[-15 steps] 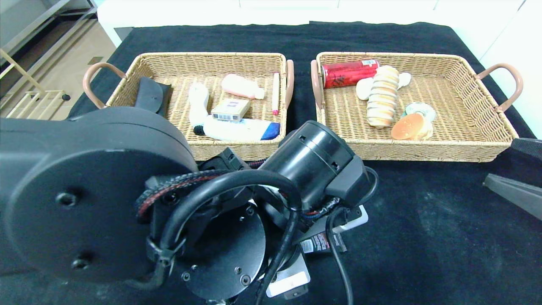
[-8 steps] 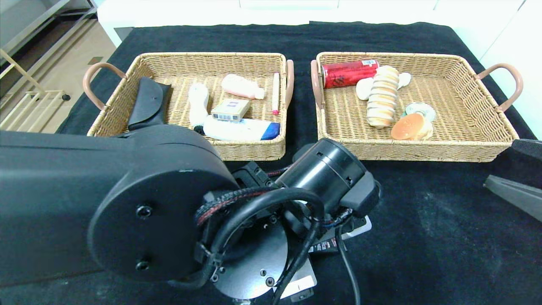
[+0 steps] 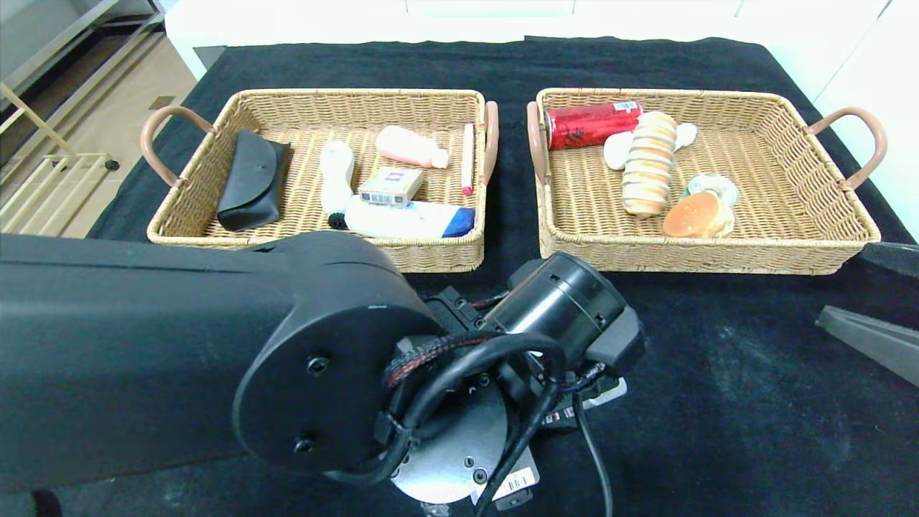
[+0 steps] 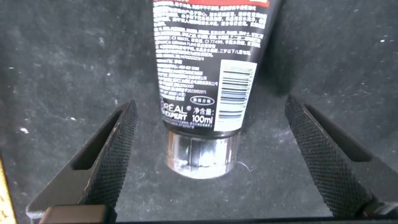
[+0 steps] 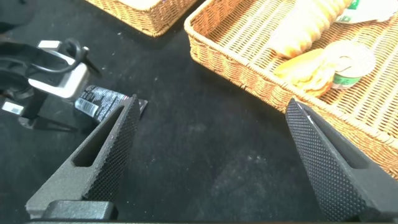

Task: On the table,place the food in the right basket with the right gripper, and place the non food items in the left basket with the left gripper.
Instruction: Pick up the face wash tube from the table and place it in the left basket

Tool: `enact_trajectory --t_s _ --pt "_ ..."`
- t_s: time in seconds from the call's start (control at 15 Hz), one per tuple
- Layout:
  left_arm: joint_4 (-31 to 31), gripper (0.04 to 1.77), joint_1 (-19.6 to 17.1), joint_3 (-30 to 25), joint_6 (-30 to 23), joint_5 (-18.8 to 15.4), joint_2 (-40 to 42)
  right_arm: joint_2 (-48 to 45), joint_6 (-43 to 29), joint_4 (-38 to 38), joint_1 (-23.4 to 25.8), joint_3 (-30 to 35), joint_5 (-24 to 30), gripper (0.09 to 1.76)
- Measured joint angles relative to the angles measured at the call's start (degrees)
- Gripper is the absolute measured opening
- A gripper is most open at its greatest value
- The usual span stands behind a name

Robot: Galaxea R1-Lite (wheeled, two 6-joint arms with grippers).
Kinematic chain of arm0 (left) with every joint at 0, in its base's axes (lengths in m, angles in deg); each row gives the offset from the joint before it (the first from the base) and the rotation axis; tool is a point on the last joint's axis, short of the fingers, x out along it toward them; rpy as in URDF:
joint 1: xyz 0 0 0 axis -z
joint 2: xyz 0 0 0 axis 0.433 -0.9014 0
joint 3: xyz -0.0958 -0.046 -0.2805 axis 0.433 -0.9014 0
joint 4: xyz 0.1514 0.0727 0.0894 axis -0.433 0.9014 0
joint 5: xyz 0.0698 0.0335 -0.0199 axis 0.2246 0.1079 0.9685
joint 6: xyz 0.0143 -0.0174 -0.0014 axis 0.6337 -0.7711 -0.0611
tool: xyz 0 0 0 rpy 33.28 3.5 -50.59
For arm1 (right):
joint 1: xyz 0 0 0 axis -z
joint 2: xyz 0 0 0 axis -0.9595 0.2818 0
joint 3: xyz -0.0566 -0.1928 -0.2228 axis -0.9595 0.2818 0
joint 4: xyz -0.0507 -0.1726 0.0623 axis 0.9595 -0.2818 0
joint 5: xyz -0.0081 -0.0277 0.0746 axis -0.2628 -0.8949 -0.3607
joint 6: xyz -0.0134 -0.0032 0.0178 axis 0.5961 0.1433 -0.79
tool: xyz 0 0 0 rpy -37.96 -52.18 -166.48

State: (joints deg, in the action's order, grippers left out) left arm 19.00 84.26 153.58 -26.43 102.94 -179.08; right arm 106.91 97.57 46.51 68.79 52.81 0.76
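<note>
Between the wide-open jaws of the left gripper [image 4: 205, 162], a black tube [image 4: 205, 62] lies on the dark tabletop [image 3: 718, 402], cap toward the camera, near the scene's front centre. Right gripper [image 5: 211, 162], jaws also spread, hovers at the near right. Beyond sit the left basket [image 3: 438, 251] and right basket [image 3: 718, 255].
</note>
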Motion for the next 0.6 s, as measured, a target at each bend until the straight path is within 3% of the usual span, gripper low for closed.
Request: enact_trajectory --t_s 0.4,0.6 --pt "0.00 1.72 -0.50 -0.02 -0.07 0.02 -0.72 0.00 0.10 0.04 0.05 0.44 1.22 1.71" --pt "-0.04 1.26 -0.59 -0.06 -0.38 -0.01 -0.80 0.06 0.10 0.06 0.02 0.52 1.21 1.71"
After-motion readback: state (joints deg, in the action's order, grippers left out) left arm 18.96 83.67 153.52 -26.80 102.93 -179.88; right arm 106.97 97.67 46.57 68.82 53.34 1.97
